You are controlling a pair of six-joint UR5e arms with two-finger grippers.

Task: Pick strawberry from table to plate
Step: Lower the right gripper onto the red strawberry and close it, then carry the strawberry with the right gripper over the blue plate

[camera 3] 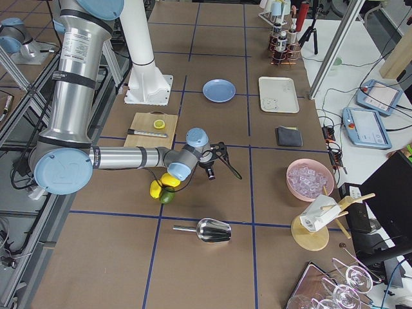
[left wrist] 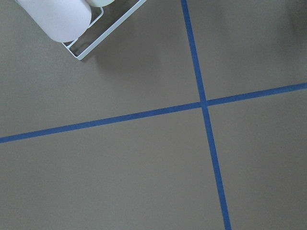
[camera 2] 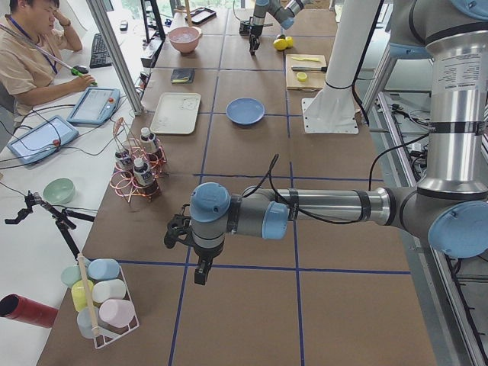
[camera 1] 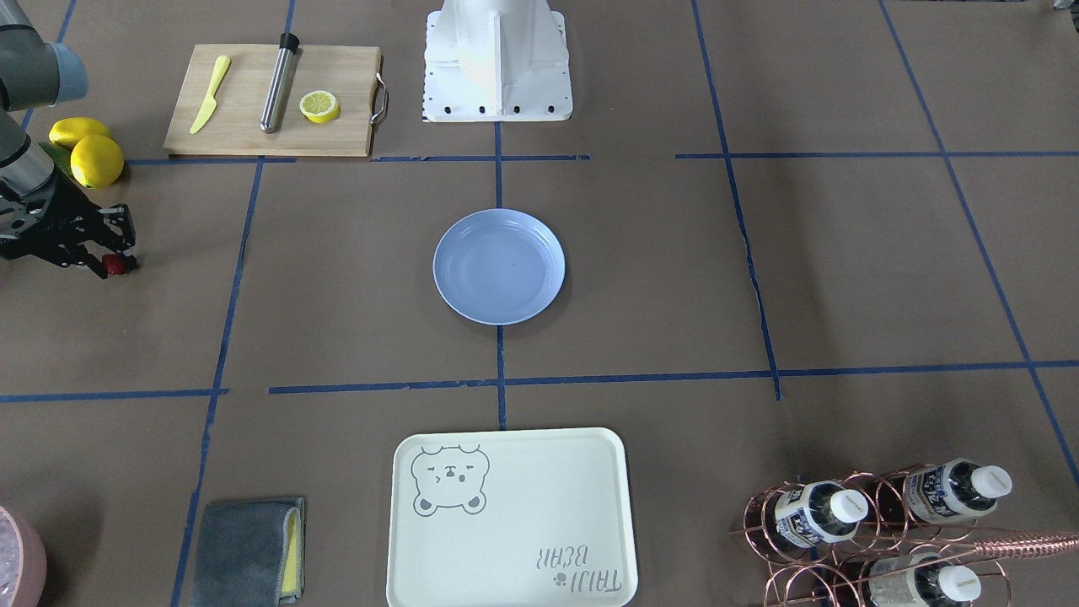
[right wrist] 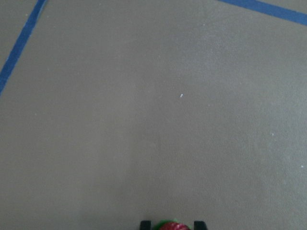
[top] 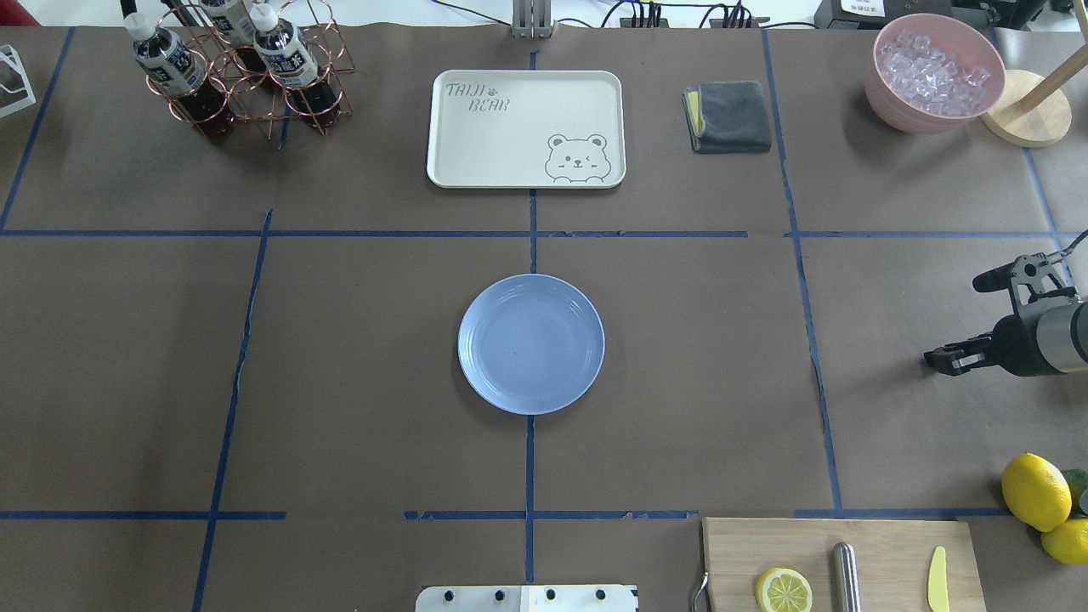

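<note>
The plate lies central on the tabletop, tray beyond it, bottles left of that. At the near edge lies the board, lemons right of it. The strawberry is between the right fingers, well right of the plate.

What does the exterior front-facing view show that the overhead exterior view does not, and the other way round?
Only the front-facing view shows the strawberry, dark red, gripped at the tips of the right pincer. Only the overhead view shows the round wooden stand beside the pink bowl; the strawberry cannot be seen there. Both views show the blue plate, with nothing on it, the bear tray, the cutting board with the lemon half, and the right pincer.
</note>
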